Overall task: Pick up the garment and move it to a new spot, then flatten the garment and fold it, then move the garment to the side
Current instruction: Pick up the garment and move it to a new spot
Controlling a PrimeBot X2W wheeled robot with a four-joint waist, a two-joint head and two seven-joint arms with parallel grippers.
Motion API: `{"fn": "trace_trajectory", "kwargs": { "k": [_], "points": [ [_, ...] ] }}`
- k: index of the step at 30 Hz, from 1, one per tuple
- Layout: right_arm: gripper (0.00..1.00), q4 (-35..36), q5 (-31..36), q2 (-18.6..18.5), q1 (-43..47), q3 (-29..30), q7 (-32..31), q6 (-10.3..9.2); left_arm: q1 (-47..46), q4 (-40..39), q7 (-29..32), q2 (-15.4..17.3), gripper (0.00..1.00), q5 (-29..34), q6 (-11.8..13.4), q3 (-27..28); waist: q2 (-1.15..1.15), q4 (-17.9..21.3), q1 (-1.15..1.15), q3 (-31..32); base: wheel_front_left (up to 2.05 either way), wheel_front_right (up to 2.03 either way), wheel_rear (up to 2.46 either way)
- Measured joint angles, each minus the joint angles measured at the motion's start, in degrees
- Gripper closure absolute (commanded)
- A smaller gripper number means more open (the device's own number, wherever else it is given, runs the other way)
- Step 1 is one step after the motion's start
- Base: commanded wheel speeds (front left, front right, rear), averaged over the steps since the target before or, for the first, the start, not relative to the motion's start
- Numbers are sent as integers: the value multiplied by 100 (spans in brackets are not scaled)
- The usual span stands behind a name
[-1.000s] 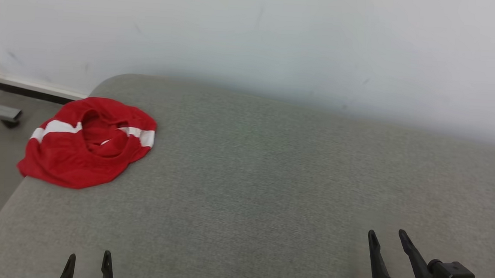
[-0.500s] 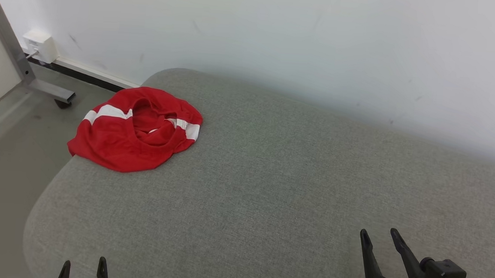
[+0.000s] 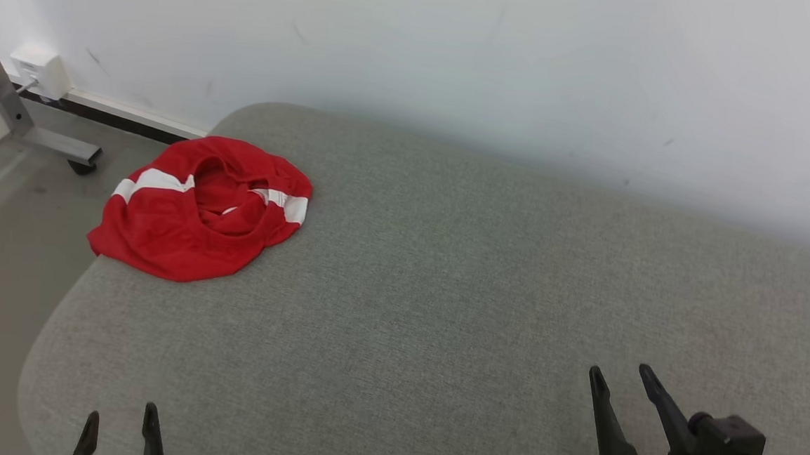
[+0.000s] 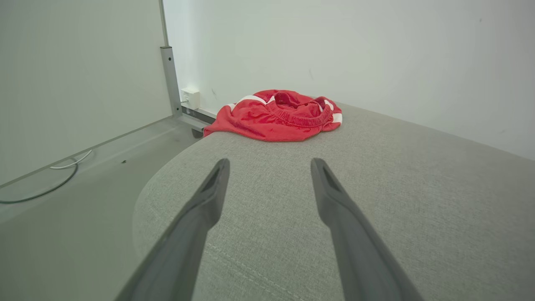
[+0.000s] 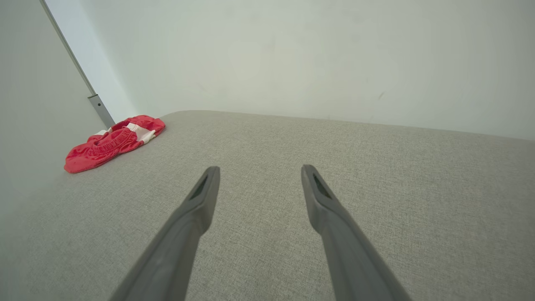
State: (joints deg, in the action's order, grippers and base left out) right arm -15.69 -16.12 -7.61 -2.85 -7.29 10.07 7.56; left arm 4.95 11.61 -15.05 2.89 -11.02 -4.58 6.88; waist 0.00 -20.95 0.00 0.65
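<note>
From my head, the crumpled red garment [image 3: 198,218] lies at the grey cushion's [image 3: 443,293] far left corner. My left gripper [image 3: 120,413] and right gripper [image 3: 620,371] are spread, empty. My left wrist sees the garment ahead (elastic waistband showing), well apart. My right wrist sees it far left.

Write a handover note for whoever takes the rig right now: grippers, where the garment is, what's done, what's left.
Left gripper: open, empty, at the near left of the grey cushion.
Right gripper: open, empty, at the near right.
Red garment: crumpled in the cushion's far-left corner, reaching its left edge, well apart from both grippers.
Done: nothing yet.
Left: pick it up, move it to a new spot, flatten, fold, set aside.
</note>
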Motion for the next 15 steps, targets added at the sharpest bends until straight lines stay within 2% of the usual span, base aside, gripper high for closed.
{"fn": "trace_trajectory", "kwargs": {
  "k": [6,10,15],
  "points": [
    [0,285,62,-133,-368,-176,-157,0,-892,512,0,67,0,-227,-81,215,1,168,0,-320,0,0,0],
    [0,439,102,-204,-598,-326,-261,0,-1548,846,24,312,0,-349,-107,316,1,297,0,-555,0,0,0],
    [0,706,119,-327,-968,-506,-379,0,-2684,1333,673,903,0,-694,-200,390,1,552,1,-1032,0,0,0]
  ]
}}
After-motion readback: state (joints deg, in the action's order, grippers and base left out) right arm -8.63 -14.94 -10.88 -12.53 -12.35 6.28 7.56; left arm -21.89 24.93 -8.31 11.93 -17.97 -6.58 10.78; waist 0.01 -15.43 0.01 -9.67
